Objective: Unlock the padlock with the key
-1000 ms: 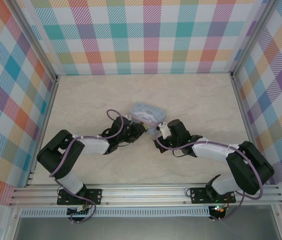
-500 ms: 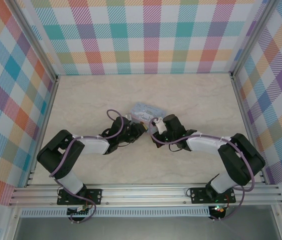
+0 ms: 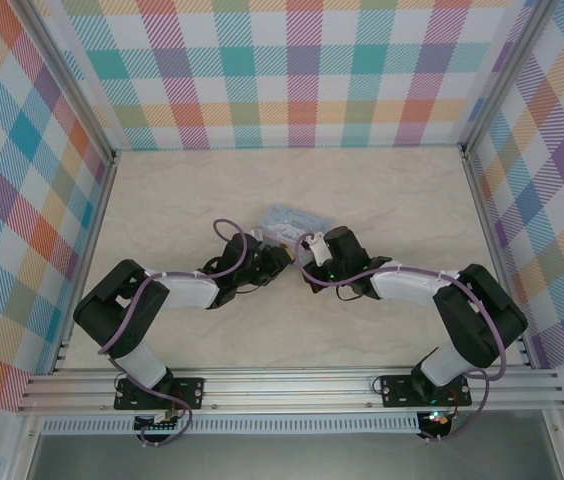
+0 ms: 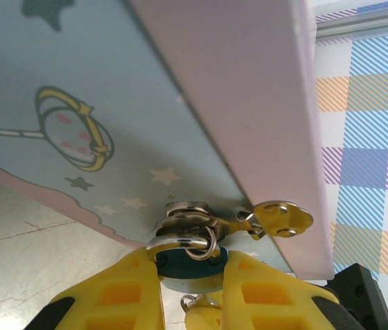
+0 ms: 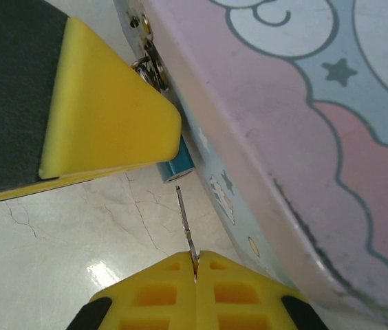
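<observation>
On the marbled counter (image 5: 56, 234), the right tool (image 5: 195, 267) pinches the key (image 5: 184, 223), its blade aimed straight ahead at the padlock (image 5: 178, 166) just beyond its tip. The left tool (image 4: 190, 271) clamps the padlock beside the printed tin (image 5: 304, 137).

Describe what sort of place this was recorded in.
Probably a purpose-built robot test cell: checked wall panels on three sides, a marble-look tabletop, and an aluminium rail along the near edge.
</observation>
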Tool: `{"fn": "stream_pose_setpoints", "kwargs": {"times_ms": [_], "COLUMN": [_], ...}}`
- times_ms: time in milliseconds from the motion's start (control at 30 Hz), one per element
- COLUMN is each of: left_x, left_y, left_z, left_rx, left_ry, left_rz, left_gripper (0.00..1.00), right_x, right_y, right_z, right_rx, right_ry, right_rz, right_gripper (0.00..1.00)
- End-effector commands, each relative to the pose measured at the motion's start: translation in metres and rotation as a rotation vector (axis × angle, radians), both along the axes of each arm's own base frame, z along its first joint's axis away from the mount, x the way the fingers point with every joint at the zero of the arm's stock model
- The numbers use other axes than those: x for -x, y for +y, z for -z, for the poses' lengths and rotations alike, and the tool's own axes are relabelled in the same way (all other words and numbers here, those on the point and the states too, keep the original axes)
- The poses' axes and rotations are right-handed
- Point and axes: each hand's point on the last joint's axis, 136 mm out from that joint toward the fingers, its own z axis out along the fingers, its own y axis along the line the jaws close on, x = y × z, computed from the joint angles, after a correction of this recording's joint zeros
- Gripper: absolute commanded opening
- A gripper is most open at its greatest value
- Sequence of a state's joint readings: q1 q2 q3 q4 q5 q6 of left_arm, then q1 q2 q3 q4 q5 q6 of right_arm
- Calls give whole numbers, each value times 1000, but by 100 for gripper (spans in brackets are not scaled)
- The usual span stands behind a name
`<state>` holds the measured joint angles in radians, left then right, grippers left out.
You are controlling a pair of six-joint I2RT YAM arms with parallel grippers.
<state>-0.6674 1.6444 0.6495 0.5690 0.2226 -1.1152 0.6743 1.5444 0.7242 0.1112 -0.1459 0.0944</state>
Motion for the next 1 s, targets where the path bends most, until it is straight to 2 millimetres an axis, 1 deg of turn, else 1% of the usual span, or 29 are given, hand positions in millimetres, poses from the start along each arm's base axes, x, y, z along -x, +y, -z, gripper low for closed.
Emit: {"fn": "stream_pose_setpoints", "kwargs": {"times_ms": [0,233,467,667,867,967], "left_x": [6,7,8,9,10,10], "left_y": [-7,-8,-8,-9,-9,-11], "left_z": [-12,-12,-11,-12,-15,-17], "left_rx": [30,31,31,36,43,49], "left_ry": [-16,-12,-7,-2,2,3], "left_rz": [17,20,26,30,30,34], "left_gripper": [12,12,12,12,12,12], "right_x": [-8,-8,-14,-21,-19,-16], "right_y": [10,15,18,21,22,25], "right_z": [-12,-17,-19,-26,-35,-36], "right_rx": [-16,-37,-37,-63,-113,-134], "right_ry": [-51,-76,-95,-147,-217,-218], "right_rz": [-33,-58,-57,-51,-71,-90], "right_gripper": [4,4,5,4,5,5]}}
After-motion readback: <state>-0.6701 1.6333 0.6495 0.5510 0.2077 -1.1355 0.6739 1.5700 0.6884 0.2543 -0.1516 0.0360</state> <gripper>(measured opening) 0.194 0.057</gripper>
